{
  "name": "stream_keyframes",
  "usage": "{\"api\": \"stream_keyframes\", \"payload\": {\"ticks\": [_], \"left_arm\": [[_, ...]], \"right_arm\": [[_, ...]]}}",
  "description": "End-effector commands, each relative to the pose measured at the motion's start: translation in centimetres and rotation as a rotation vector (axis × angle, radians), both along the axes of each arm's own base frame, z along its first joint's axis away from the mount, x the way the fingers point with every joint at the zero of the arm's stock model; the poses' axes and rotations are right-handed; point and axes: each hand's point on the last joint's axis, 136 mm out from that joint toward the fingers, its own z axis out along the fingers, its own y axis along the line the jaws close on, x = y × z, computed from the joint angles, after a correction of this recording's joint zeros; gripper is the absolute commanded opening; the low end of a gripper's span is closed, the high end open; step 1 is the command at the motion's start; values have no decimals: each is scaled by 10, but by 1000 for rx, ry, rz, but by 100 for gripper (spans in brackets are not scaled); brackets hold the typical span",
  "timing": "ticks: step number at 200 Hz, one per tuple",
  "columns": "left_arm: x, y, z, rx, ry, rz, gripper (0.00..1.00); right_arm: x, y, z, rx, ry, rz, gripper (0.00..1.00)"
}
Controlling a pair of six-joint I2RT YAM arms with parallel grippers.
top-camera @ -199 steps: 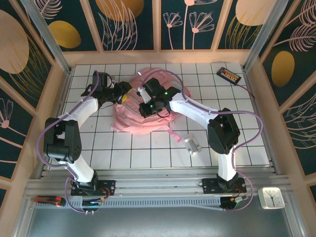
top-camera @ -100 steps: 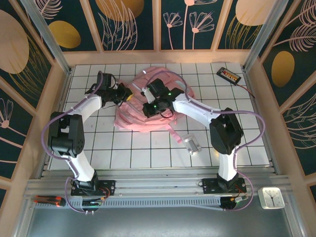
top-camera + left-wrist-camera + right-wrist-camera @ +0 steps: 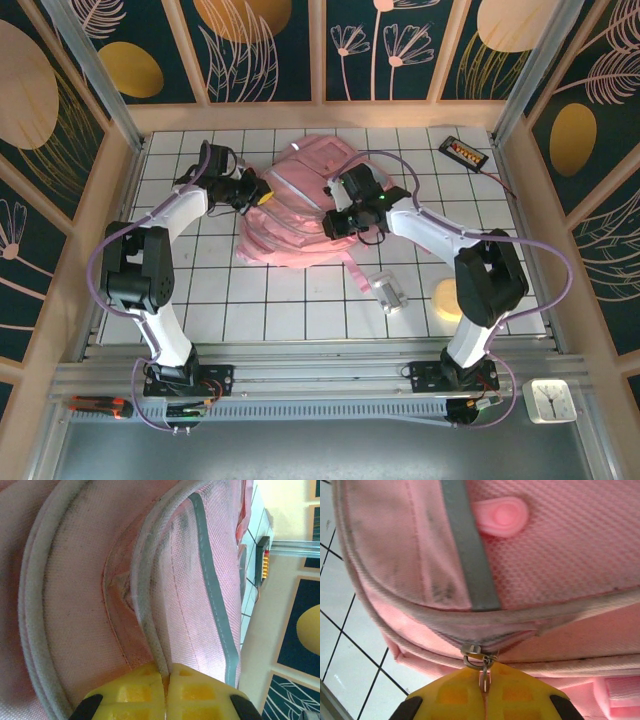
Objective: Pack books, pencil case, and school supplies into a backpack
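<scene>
The pink backpack [image 3: 298, 200] lies at the table's far middle, its top toward the back wall. My left gripper [image 3: 262, 195] is at its left edge. In the left wrist view that gripper [image 3: 167, 674] is shut on the grey piped seam [image 3: 145, 615] of the backpack [image 3: 75, 580]. My right gripper [image 3: 334, 222] is at the bag's right side. In the right wrist view it [image 3: 483, 677] is shut on the metal zip pull [image 3: 479, 659] of the backpack [image 3: 560, 540]. A silver clip-like piece [image 3: 388, 292] lies on the tiles in front of the bag. The books and the pencil case are out of view.
A black slab with an orange label [image 3: 464, 152] sits at the back right with a thin cable. A pale yellowish patch [image 3: 447, 295] lies on the tiles by the right arm's elbow. Wooden walls enclose the table on three sides.
My left gripper has shut on the backpack's seam. My right gripper has moved right with the zip pull, and the bag lies nearly as it did.
</scene>
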Motion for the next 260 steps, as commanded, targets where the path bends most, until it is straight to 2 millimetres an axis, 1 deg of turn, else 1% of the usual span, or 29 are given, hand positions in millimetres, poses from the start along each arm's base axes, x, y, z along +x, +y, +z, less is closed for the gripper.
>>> {"api": "stream_keyframes", "payload": {"ticks": [1,19,42,57,80,98,105,117,127,131,137,140,149,152,162,173,179,183,185,190,192,194,200,204,210,212,219,233,260], "left_arm": [[19,32,-2,109,-42,67,0],[16,33,-4,117,-38,53,0],[13,38,-1,128,-48,54,0],[13,43,4,133,-60,59,0],[12,51,5,142,-63,59,0],[12,51,7,131,-68,62,0],[12,49,9,115,-70,64,0],[13,44,12,73,-77,61,0],[13,42,15,45,-87,65,0],[13,41,17,39,-91,66,6],[14,41,20,34,-99,67,19],[14,40,22,32,-105,66,24],[14,40,28,31,-118,66,33],[13,40,29,32,-123,65,36],[13,41,36,32,-140,64,42],[11,41,42,33,-155,64,46],[11,41,41,36,-155,63,46],[10,41,41,38,-155,61,47],[9,41,50,37,-177,61,47],[7,42,54,42,-187,62,48],[6,43,55,45,-188,64,48],[6,44,55,49,-190,65,49],[5,45,57,57,-195,67,50],[3,46,58,60,-198,66,51],[2,47,58,64,-200,66,51],[1,47,58,65,-200,66,51],[-2,47,59,69,-204,65,52],[-8,49,55,79,-196,67,52],[-25,48,40,47,-161,83,53]], "right_arm": [[5,-32,3,-71,9,-83,0],[19,-32,11,-67,-24,-111,0],[26,-32,15,-65,-33,-132,0],[31,-42,15,-103,-50,-176,0],[30,-49,10,-127,-29,-208,0],[30,-47,12,-115,-23,-205,0],[31,-44,15,-101,-23,-202,8],[30,-39,21,-69,-25,-192,27],[30,-36,28,-42,-37,-191,39],[29,-36,31,-33,-43,-190,43],[29,-36,36,-18,-56,-190,48],[28,-36,38,-13,-61,-190,50],[26,-38,43,-1,-79,-191,54],[32,-48,46,2,-88,-219,54],[30,-57,50,11,-105,-237,56],[30,-69,51,1,-129,-263,56],[29,-75,51,-3,-150,-267,55],[27,-78,49,-6,-162,-261,55],[25,-78,48,-8,-168,-251,55],[22,-78,46,-2,-192,-217,55],[21,-77,48,5,-209,-200,55],[17,-77,44,3,-212,-179,56],[11,-73,43,21,-258,-106,56],[3,-71,35,24,-274,-50,55],[-6,-68,31,33,-314,27,55],[-8,-67,32,37,-333,49,55],[-14,-69,23,24,-369,101,54],[-13,-73,10,-17,-414,137,52],[4,-73,-10,-27,-360,155,49]]}}
